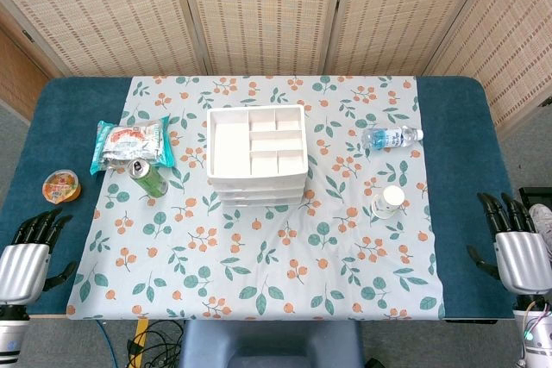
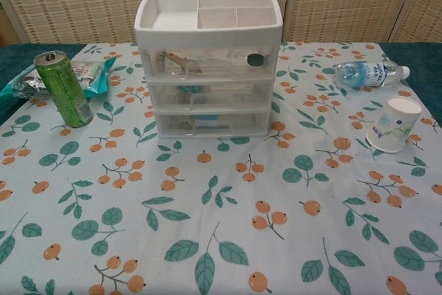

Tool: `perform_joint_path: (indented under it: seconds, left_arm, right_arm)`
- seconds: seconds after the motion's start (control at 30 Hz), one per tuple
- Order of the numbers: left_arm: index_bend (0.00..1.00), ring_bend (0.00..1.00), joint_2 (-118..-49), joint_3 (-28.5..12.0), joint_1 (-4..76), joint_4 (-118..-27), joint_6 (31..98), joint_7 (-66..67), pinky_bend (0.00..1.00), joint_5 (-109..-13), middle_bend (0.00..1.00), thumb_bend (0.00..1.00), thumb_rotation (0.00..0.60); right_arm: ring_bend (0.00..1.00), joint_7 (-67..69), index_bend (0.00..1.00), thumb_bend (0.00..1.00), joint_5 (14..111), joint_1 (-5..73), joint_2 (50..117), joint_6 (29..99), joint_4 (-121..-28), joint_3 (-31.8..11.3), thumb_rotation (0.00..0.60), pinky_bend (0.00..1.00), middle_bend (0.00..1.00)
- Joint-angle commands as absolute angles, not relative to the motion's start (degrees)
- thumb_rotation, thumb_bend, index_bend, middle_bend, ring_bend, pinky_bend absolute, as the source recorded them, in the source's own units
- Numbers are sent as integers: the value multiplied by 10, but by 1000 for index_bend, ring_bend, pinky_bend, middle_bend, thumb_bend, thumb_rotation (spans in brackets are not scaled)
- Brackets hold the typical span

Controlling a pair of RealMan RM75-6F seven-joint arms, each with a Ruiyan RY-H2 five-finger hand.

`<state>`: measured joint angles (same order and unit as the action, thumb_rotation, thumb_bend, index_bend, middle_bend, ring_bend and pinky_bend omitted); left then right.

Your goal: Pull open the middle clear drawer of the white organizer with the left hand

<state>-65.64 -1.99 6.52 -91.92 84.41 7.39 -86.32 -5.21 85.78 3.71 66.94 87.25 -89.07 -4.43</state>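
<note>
The white organizer (image 1: 256,153) (image 2: 208,53) stands mid-table with a divided tray on top and three clear drawers facing me. Its middle drawer (image 2: 210,94) sits flush with the others, holding small items. My left hand (image 1: 30,252) hovers above the table's near left corner, fingers extended and apart, holding nothing, far from the organizer. My right hand (image 1: 515,243) hovers above the near right edge, likewise with fingers spread and nothing in it. Neither hand shows in the chest view.
A green can (image 1: 147,177) (image 2: 63,88) and a snack bag (image 1: 131,143) lie left of the organizer, a jelly cup (image 1: 61,185) further left. A water bottle (image 2: 364,73) and paper cup (image 2: 393,124) sit to its right. Floral cloth (image 2: 221,226) covers the table.
</note>
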Motion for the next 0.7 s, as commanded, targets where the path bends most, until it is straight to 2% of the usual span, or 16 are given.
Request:
perform_joint_path:
  seconds: [0.03,0.43,0.53,0.6,0.67,0.7]
  left_arm:
    - [162,106,-658,-18,64,-913,843,69,131,-868,123,231,600]
    - [162,129,-659,-20,73,-901,845,53,131,-886,139,231,600]
    - [169,170,-662,-23,80,-894,848,41,183,-899,176,231,600]
    - [177,249,-662,-26,85,-893,849,32,339,-906,232,231,600]
    - [186,426,-661,-28,94,-900,845,16,612,-913,346,232,600]
    - [188,506,-659,-29,98,-905,842,4,709,-917,404,232,600]
  right_arm:
    - [37,-52,0,297,859,37,670,873,-891,-44,600,91,104]
    - [37,-53,0,297,871,31,665,892,-896,-45,600,91,103]
    - [37,-56,0,297,873,30,660,900,-902,-49,600,91,104]
    - [37,-59,0,297,873,30,656,904,-906,-53,600,91,104]
    - [37,-64,0,297,872,32,651,907,-912,-59,600,91,104]
    - [37,-66,0,297,871,33,649,908,-915,-61,600,91,104]
